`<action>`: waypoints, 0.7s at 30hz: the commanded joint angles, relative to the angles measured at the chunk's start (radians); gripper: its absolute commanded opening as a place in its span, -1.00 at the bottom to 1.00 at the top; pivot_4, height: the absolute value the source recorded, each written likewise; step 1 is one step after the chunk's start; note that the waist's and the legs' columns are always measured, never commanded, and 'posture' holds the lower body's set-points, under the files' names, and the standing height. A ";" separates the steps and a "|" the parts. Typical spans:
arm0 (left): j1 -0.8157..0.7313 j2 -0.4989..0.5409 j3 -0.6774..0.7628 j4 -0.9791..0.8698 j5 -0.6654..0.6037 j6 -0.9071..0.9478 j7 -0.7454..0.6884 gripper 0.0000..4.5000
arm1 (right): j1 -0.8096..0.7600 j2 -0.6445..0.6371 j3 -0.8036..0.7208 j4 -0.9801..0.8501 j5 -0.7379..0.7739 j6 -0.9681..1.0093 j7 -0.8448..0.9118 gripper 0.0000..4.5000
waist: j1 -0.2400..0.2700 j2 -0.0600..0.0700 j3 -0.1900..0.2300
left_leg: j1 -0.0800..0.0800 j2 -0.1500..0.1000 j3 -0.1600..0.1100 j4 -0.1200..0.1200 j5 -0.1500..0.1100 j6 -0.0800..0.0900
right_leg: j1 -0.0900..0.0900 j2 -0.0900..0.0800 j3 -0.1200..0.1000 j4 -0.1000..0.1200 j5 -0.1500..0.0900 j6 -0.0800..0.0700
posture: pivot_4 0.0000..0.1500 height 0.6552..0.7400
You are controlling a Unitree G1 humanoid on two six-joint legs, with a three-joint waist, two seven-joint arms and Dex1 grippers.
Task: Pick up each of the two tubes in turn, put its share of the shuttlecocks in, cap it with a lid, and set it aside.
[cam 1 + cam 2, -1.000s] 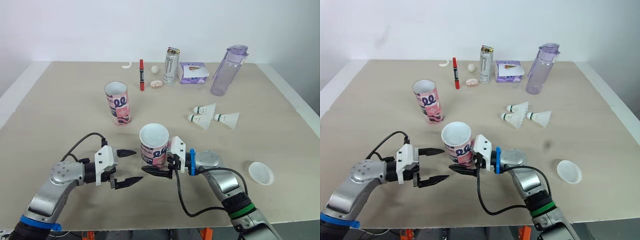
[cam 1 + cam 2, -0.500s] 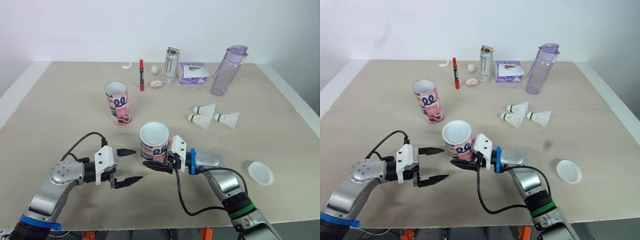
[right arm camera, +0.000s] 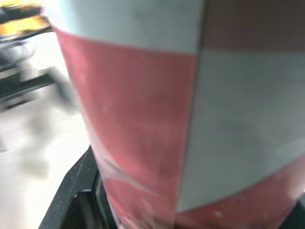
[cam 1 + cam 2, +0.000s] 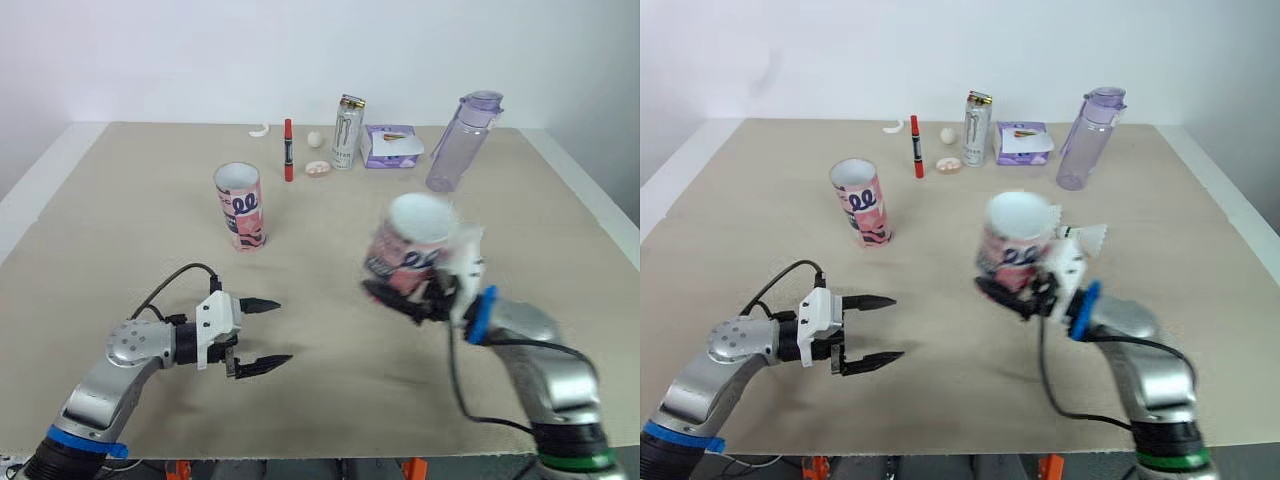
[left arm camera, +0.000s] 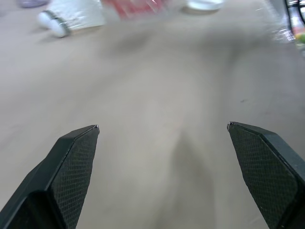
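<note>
The right gripper (image 4: 405, 298) pinches a pink-and-white tube (image 4: 412, 245) by its lower end, with a black finger pressed to either side of the wall. It holds the tube clear of the table (image 4: 130, 230), tilted so that the open white mouth faces the head camera, and a soft shadow lies on the tabletop beneath. In the right wrist view the tube's red and white wall sits hard against one black finger (image 3: 78, 191).

The left gripper (image 4: 284, 331) hovers low over bare tabletop near the front edge. Its two fingers are spread wide with nothing between them and point toward the robot's right, well apart from the raised tube.

A shuttlecock (image 4: 1095, 236) peeks out on the table just behind the tube and the right wrist. The left wrist view shows blurred white shuttlecocks (image 5: 66, 21) lying beyond that gripper's parted fingers.

A second tube (image 4: 240, 205) in the same pattern stands upright and uncapped on the robot's left half of the table, well apart from both grippers.

Along the far edge, from the robot's left to its right, are a red marker (image 4: 288, 150), a drinks can (image 4: 346, 132), a purple tissue pack (image 4: 390, 146) and a clear lilac water bottle (image 4: 462, 142).
</note>
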 commanded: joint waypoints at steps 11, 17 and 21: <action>-0.036 -0.035 -0.036 -0.024 -0.011 0.003 -0.013 1.00 | 0.115 -0.060 -0.502 0.346 -0.034 -0.084 -0.305 0.18 | -0.007 0.003 -0.002 | 0.002 -0.002 0.000 0.001 0.001 0.001 | 0.001 0.007 0.016 0.000 0.001 0.001 | 1.00 1.00; -0.023 -0.031 -0.031 -0.046 -0.011 0.009 0.001 1.00 | 0.038 -0.102 -0.497 0.644 -0.097 -0.211 -0.344 0.18 | -0.012 0.008 -0.002 | 0.004 -0.003 0.000 0.001 0.003 0.004 | 0.001 0.020 0.035 0.000 0.003 0.000 | 1.00 1.00; -0.011 -0.023 -0.024 -0.061 -0.014 0.016 0.011 1.00 | -0.035 -0.130 -0.457 0.790 -0.137 -0.283 -0.350 0.18 | -0.020 0.010 -0.001 | 0.004 -0.004 0.000 0.000 0.004 0.006 | 0.002 0.027 0.046 0.000 0.003 0.001 | 1.00 1.00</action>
